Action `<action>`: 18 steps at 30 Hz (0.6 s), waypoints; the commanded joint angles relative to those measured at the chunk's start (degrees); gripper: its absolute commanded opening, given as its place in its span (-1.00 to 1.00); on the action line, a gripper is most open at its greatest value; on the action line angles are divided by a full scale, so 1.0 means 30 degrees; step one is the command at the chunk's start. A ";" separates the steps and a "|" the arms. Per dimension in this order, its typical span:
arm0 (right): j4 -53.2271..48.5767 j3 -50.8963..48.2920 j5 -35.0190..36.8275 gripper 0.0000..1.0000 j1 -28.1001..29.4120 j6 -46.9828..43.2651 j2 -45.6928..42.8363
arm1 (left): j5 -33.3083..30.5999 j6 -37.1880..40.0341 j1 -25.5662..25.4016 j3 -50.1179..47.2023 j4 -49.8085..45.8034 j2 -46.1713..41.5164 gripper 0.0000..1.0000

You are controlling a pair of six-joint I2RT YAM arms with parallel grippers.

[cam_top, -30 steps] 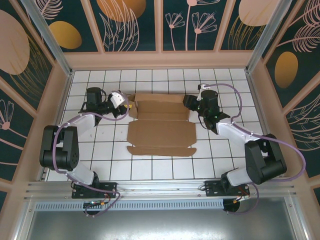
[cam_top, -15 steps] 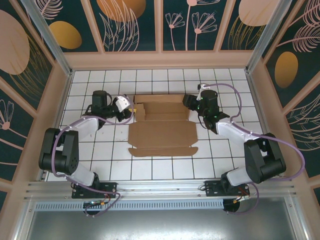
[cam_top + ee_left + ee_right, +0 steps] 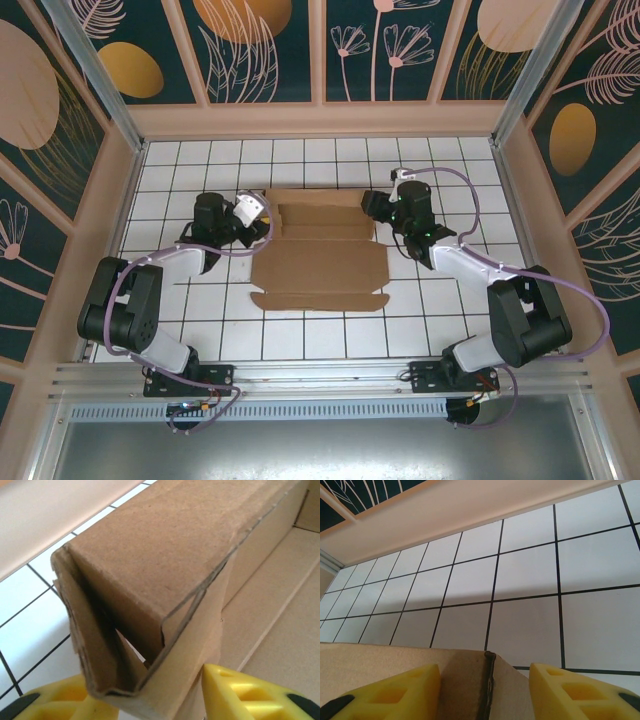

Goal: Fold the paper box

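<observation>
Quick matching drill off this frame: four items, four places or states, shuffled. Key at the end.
Column one:
1. left hand
2. right hand
3. paper box
4. near flap

Column two:
A. at the box's far-right corner, a cardboard edge between its fingers
B. at the box's far-left corner, fingers either side of a doubled-over wall
C. lying flat on the tiles along the box's near edge
D. brown, in the middle of the white tiled table

Pairs: 1-B, 2-A, 3-D, 4-C
</observation>
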 commanded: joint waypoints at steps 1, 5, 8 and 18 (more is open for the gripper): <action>-0.2360 -0.0405 0.0202 0.01 0.0281 -0.0191 0.0511 | -0.1039 -0.1212 -0.0230 0.0854 0.0292 -0.0014 -0.22; -0.2357 -0.0425 0.0293 0.00 0.0354 -0.0211 0.0486 | -0.2241 -0.2219 -0.0645 0.1722 -0.0717 0.0303 -0.52; -0.2303 -0.0454 0.0339 0.00 0.0426 -0.0207 0.0571 | -0.2753 -0.3468 -0.0917 0.1710 -0.0647 0.0120 -0.64; -0.2210 -0.0399 0.0337 0.01 0.0691 -0.0132 0.0628 | -0.8027 -0.6865 -0.2482 0.1756 -0.1876 -0.0144 -0.78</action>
